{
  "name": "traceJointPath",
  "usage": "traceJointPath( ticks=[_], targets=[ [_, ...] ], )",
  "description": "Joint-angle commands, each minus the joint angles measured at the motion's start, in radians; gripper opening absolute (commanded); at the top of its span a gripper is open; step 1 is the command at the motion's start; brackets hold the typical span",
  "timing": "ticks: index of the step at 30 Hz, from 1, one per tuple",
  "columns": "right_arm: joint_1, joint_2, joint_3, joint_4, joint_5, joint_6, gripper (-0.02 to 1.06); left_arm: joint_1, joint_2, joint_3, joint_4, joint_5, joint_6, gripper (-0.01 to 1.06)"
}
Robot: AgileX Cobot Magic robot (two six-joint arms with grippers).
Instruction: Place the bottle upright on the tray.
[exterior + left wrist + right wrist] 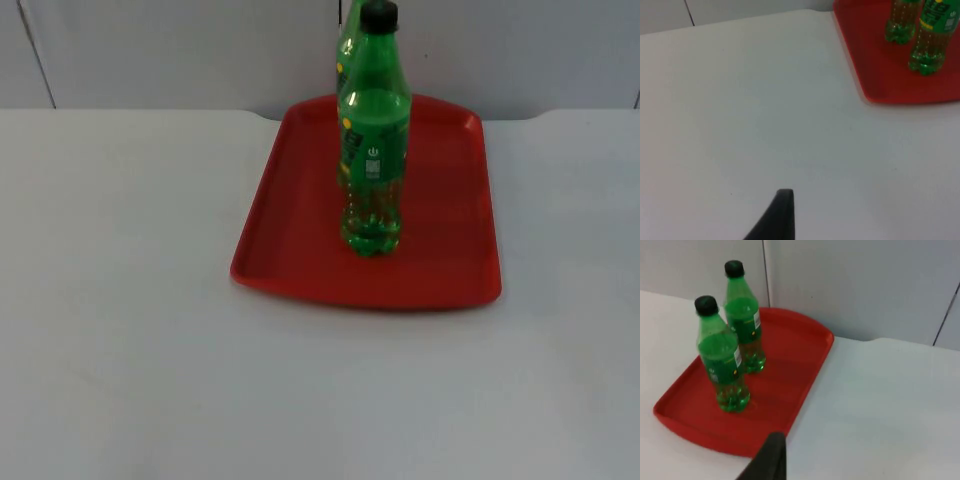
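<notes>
white table top (pixel 120 300) is seen reaching back to a grey partition wall (pixel 180 50). on the left side, the left gripper (pixel 785 200) is held above bare table, well apart from the tray's near corner; one black fingertip is seen in the left wrist view, and whether the fingers are apart or together cannot be told. nothing is seen held by it.

red plastic tray (pixel 450 270) is set flat on the table toward the wall, near the middle and a little to the right. two green bottles with black caps are stood upright on it. the nearer bottle (pixel 374 150) is placed around the middle of the tray, base down, cap up, with a green label around its body. the second bottle (pixel 347 45) is stood just behind it toward the wall, largely hidden by it in the top view. in the right wrist view the two are shown side by side, close together; whether they touch cannot be told: nearer bottle (pixel 722 360), second bottle (pixel 744 315), tray (pixel 805 355). in the left wrist view their lower halves are seen on the tray (pixel 875 60): second bottle, nearer bottle.

on the right, the right gripper (pixel 771 455) is held well away from the tray's edge, apart from both bottles; one dark fingertip is seen, and its opening cannot be told. nothing is seen held by it.
</notes>
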Motion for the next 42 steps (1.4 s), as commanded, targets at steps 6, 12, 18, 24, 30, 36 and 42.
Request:
traceJointPath(
  ticks=[6,12,18,24,30,36,42],
  targets=[
    [-0.004,-0.135,0.084,0.005,0.028,-0.008,1.05,0.003,-0.003,0.004,0.002,-0.001,-0.006,1.05],
    [-0.004,-0.284,0.156,0.003,0.049,-0.02,1.05,0.003,-0.003,0.004,0.002,-0.001,-0.006,1.05],
    [-0.004,-0.424,0.229,0.006,0.068,-0.02,1.05,0.003,-0.003,0.004,0.002,-0.001,-0.006,1.05],
    [-0.004,-0.547,0.253,0.074,0.164,-0.106,1.05,0.003,-0.003,0.004,0.002,-0.001,-0.006,1.05],
    [-0.004,-0.631,0.253,0.127,0.257,-0.192,1.05,0.003,-0.003,0.004,0.002,-0.001,-0.006,1.05],
    [-0.004,-0.638,0.257,0.127,0.331,-0.192,1.05,0.003,-0.003,0.004,0.002,-0.001,-0.006,1.05],
    [-0.004,-0.638,0.302,0.127,0.324,-0.192,1.05,0.003,-0.003,0.004,0.002,-0.001,-0.006,1.05]
  ],
)
